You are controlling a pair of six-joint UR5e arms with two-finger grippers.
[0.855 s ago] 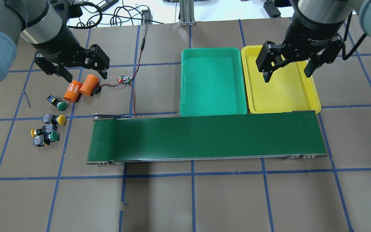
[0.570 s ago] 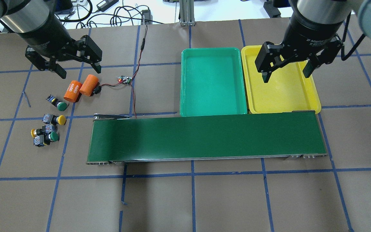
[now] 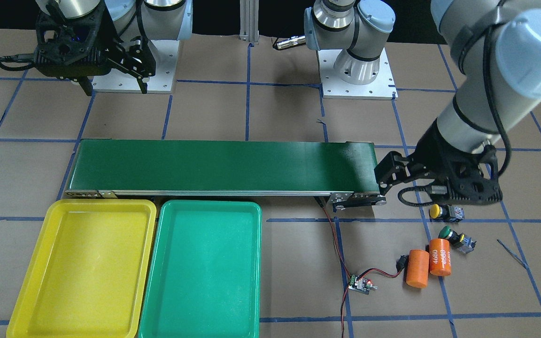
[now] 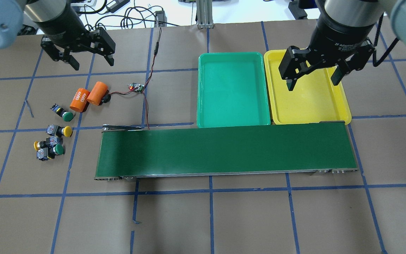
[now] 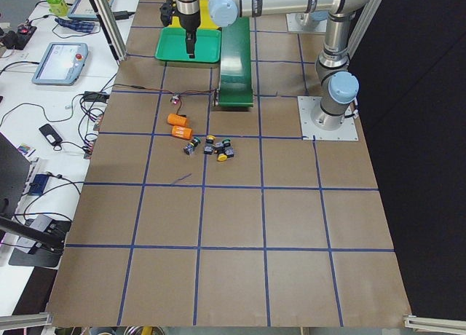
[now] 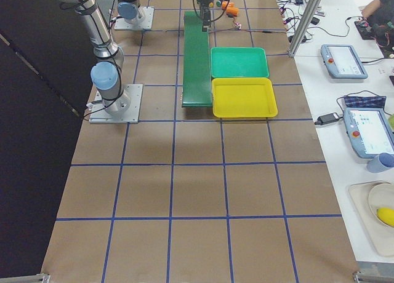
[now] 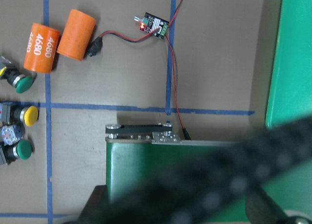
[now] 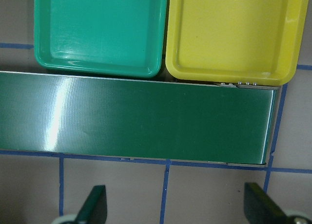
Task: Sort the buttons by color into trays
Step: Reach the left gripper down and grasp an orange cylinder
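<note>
Several buttons lie in a loose group left of the belt: a green-capped button (image 4: 67,116), a yellow-capped button (image 4: 67,131), a second yellow one (image 4: 37,144) and a second green one (image 4: 59,149). My left gripper (image 4: 92,62) hangs open and empty high above the belt's left end, well away from the buttons. The green tray (image 4: 233,88) and the yellow tray (image 4: 312,104) sit side by side behind the belt, both bare. My right gripper (image 4: 312,84) is open with nothing in it high above the belt. The left wrist view shows three caps at its left edge, such as the yellow cap (image 7: 30,115).
A long dark-green conveyor belt (image 4: 224,150) runs across the middle, in front of the trays. Two orange cylinders (image 4: 79,100) marked 4680 lie just above the buttons. A small circuit board (image 4: 136,87) with red-black wires lies between the cylinders and the belt's left end.
My left gripper has moved toward the far side of the table, still open. The right gripper has stayed over the belt.
</note>
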